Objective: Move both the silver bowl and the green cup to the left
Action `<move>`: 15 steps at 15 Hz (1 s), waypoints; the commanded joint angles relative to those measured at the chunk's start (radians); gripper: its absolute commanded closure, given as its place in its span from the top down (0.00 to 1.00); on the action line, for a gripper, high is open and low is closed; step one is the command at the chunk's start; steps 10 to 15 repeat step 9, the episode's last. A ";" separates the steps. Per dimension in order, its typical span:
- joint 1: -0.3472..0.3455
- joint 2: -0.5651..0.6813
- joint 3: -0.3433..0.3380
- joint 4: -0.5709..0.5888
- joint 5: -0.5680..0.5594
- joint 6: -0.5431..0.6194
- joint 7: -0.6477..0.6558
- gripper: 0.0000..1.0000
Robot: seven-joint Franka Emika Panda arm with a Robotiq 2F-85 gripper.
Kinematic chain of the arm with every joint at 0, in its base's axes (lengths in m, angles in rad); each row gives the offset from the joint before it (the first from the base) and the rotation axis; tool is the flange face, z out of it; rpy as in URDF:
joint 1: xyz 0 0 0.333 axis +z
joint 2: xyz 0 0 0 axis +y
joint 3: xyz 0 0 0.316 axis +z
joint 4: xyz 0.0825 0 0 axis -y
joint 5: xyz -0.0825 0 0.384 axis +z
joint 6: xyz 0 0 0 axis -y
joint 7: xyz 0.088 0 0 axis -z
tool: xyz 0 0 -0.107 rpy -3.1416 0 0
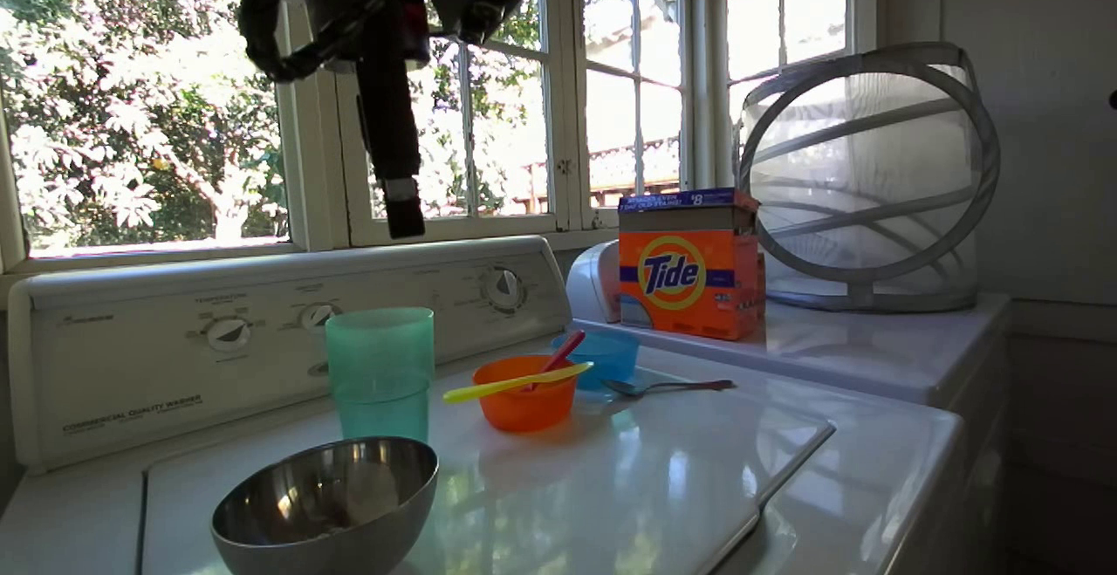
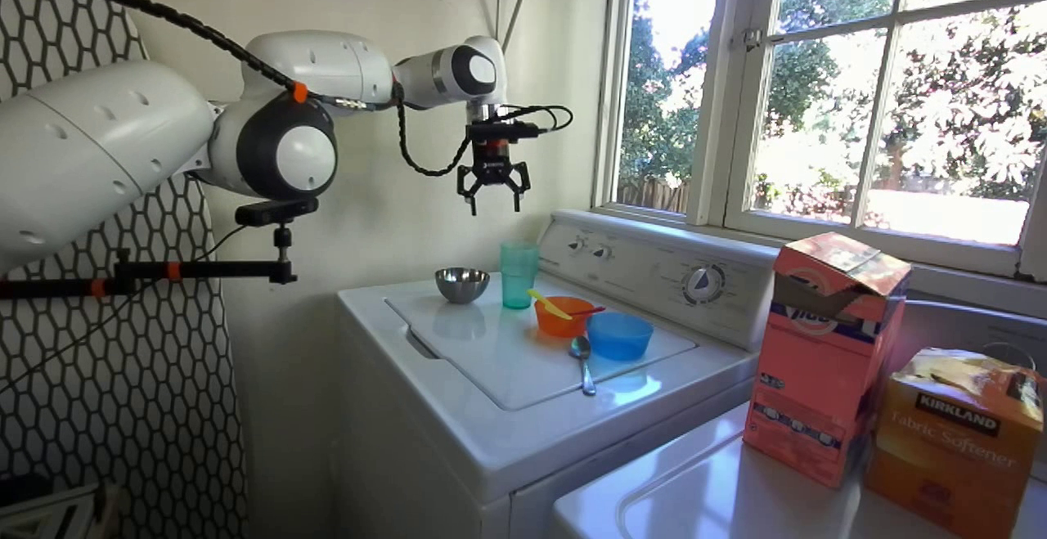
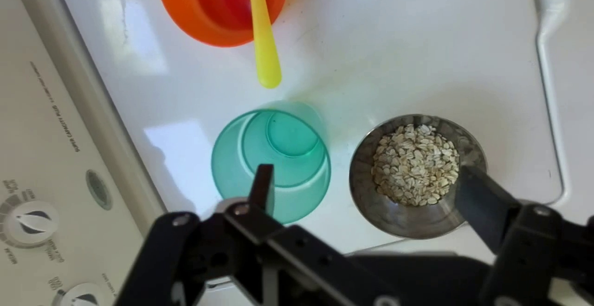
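Washer (image 2: 483,359), silver bowl (image 2: 462,289), likely oats (image 3: 416,164) inside, green cup (image 2: 519,277), spread gripper (image 2: 495,208) above.

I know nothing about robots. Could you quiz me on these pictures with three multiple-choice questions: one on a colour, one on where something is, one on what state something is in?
1. What colour is the tall cup?
A. Red
B. Black
C. Green

2. Where are the oat flakes?
A. In the tall cup
B. In the silver bowl
C. On the windowsill

3. How is the robot's gripper?
A. Open, holding nothing
B. Shut, holding nothing
C. Shut on the tall cup

Answers:
1: C, the cup looks green in every view.
2: B, the wrist view looks down on the flakes inside that bowl.
3: A, an exterior view shows its fingers apart, with nothing between them.
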 commanded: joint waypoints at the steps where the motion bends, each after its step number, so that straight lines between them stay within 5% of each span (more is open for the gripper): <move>1: -0.016 -0.037 -0.016 -0.006 0.009 0.038 0.162 1.00; 4: -0.024 -0.044 -0.021 -0.002 0.002 0.106 0.279 1.00; 15: -0.029 -0.059 -0.014 -0.026 -0.001 0.108 0.262 1.00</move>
